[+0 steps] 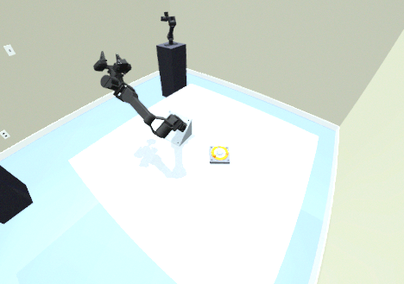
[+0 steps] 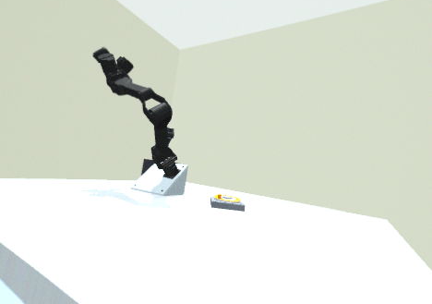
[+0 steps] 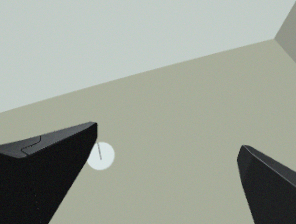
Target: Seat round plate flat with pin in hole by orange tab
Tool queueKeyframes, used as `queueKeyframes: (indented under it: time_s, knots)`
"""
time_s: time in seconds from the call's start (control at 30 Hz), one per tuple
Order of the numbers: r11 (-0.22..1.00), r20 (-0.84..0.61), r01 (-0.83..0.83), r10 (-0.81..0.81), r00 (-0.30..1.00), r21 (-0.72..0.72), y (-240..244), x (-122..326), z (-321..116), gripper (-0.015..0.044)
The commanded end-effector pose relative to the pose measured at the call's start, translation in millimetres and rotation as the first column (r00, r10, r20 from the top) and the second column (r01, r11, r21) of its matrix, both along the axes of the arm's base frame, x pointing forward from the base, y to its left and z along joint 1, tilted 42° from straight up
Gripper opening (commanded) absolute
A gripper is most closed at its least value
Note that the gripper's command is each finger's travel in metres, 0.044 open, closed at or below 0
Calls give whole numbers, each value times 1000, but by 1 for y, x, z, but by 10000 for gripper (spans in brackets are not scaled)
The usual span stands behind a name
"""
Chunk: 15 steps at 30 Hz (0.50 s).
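Note:
The round plate [image 1: 219, 153] [image 2: 227, 200] is white with a yellow rim and an orange tab. It sits on a small grey square base [image 1: 211, 160] [image 2: 217, 204] on the white table, to the right of the arm's mount. The post, pin and hole are too small to make out. My gripper [image 1: 110, 59] [image 2: 111, 57] [image 3: 167, 141] is open and empty. It is raised high and points up and away from the plate, toward the wall. In the wrist view only the two dark fingers, wall, ceiling and a white disc with a thin dark line show.
The arm's grey wedge mount [image 1: 183, 132] [image 2: 162, 182] stands on the table left of the base. A dark pedestal [image 1: 172, 68] with a camera arm stands at the back. Another dark block [image 1: 13, 198] stands at the left edge.

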State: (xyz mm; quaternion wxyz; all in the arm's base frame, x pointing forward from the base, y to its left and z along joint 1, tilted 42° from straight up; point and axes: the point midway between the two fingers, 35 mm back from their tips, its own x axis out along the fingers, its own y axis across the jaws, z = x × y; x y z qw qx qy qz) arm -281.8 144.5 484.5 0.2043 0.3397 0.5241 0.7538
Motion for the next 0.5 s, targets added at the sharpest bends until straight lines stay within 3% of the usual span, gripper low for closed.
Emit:
queueKeyframes:
  time_s: [0.0, 0.23, 0.3, 0.47]
  knots:
    - [1000, 8, 9, -9, 1000, 0, 3, 0, -2, 374]
    - [934, 305, 357, -340, 890, -1, 106, 27, -62, 190]
    - [922, 334, 387, -365, 869, 0, 116, 33, -68, 137]
    - [806, 536, 592, -503, 678, 8, 181, 88, -115, 6]
